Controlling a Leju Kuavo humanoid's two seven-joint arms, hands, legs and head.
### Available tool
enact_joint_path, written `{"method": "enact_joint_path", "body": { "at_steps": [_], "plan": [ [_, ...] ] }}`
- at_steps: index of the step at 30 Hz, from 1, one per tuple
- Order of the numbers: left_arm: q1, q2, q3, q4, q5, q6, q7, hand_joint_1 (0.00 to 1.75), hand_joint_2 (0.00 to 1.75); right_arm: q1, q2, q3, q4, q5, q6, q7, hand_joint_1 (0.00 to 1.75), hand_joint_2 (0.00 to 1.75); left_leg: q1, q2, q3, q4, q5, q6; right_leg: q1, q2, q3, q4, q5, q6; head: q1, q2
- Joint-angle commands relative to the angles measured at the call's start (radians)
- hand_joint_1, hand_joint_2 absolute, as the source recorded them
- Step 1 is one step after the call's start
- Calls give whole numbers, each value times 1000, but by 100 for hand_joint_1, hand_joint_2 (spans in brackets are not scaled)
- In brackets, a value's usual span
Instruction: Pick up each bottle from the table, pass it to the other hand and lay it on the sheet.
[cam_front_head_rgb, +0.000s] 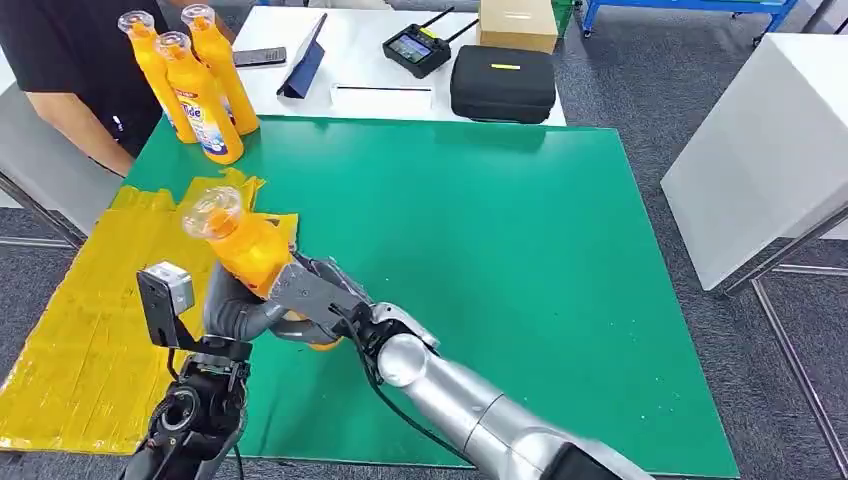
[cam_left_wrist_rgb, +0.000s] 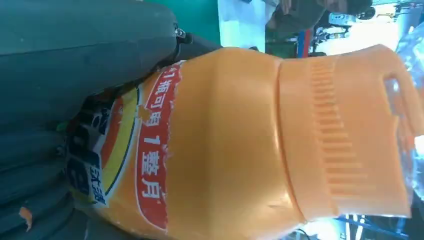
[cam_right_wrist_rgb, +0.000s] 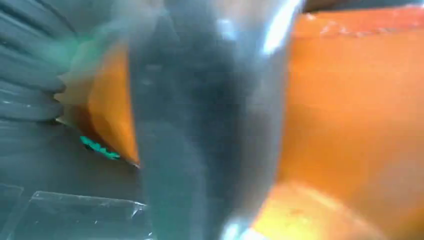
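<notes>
From the head view I have both hands meeting over the near left part of the green table (cam_front_head_rgb: 520, 260), at the edge of the yellow sheet (cam_front_head_rgb: 90, 330): the orange detergent bottle (cam_front_head_rgb: 245, 250) stands tilted in the air between them, clear cap up and toward the sheet, with the left hand (cam_front_head_rgb: 235, 312) wrapped round its lower body from one side and the right hand (cam_front_head_rgb: 318, 298) closed on it from the other. Three more orange bottles (cam_front_head_rgb: 200, 85) stand at the far left corner, beside a person in black (cam_front_head_rgb: 70, 70). In the left wrist view the bottle (cam_left_wrist_rgb: 225, 150) sits tight against my grey fingers (cam_left_wrist_rgb: 75, 65), label and ribbed cap plain. The right wrist view is blurred; I make out orange plastic (cam_right_wrist_rgb: 360, 110) behind a grey finger (cam_right_wrist_rgb: 200, 125). I judge this the handover itself: next, one hand must let go so the other can lay the bottle on the sheet
</notes>
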Motion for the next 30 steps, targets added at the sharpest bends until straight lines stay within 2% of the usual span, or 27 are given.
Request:
{"method": "enact_joint_path", "body": {
  "at_steps": [1, 7, 8, 12, 15, 19, 21, 23, 27, 30],
  "plan": [
    [6, -3, 80, -51, -314, 158, 11, 175, 175, 92, -120, -70, -239, 57, -2, 77, 0, 0, 0, -6, 3, 1, -2, 2, 1, -5, 5, 0, -3, -5, 0, 0],
    [10, -25, 98, -50, -329, 135, 4, 175, 175, 102, -105, -95, -216, 86, 13, 57, 0, 0, -1, -5, 3, 0, -2, 2, 0, -4, 5, 1, -3, -5, 0, 0],
    [8, -22, 98, -40, -397, 183, 29, 175, 175, 105, -99, -106, -218, 104, -11, 44, 0, 0, -1, -6, 4, 1, -2, 2, 0, -5, 6, 1, -3, -6, 0, 0],
    [8, 25, 162, 38, -632, 278, 62, 175, 175, 190, -149, -207, -385, 119, 7, 93, 0, 0, -1, -4, 5, 0, -2, 2, 0, -3, 6, 0, -3, -6, 1, 0],
    [-77, 79, 175, 264, -779, 327, 69, 175, 175, 249, -204, -268, -492, 111, 33, 99, 0, 0, -1, -8, 7, -3, -1, 2, 0, -7, 10, -2, -3, -6, 0, 0],
    [-171, 123, 139, 508, -1097, 544, 105, 175, 175, 240, -209, -248, -477, 97, 55, 86, 0, 0, -1, -10, 7, -3, -1, 2, 0, -8, 10, -1, -3, -6, 1, 0],
    [-166, 92, 261, 527, -1470, 544, 182, 175, 175, 218, -206, -220, -453, 79, 57, 78, 0, 0, -1, -6, 5, -2, 0, 1, 0, -5, 6, -1, -1, -5, 0, 0],
    [-200, 103, 246, 629, -1679, 544, 301, 175, 175, 208, -208, -206, -450, 65, 57, 74, 0, 0, -1, -4, 6, -1, -2, 2, 0, -3, 7, 0, -2, -7, 0, 0],
    [-280, 126, 167, 872, -1788, 544, 397, 175, 175, 240, -254, -208, -500, 41, 43, 52, 0, 0, -1, -7, 4, -2, 0, 1, 0, -6, 6, -1, -1, -4, 1, 0],
    [-308, 123, 142, 959, -1754, 544, 388, 175, 175, 274, -283, -228, -550, 42, 33, 45, 0, 0, -1, -6, 5, -2, -1, 1, 0, -5, 7, -1, -2, -5, 0, 0]
  ]
}}
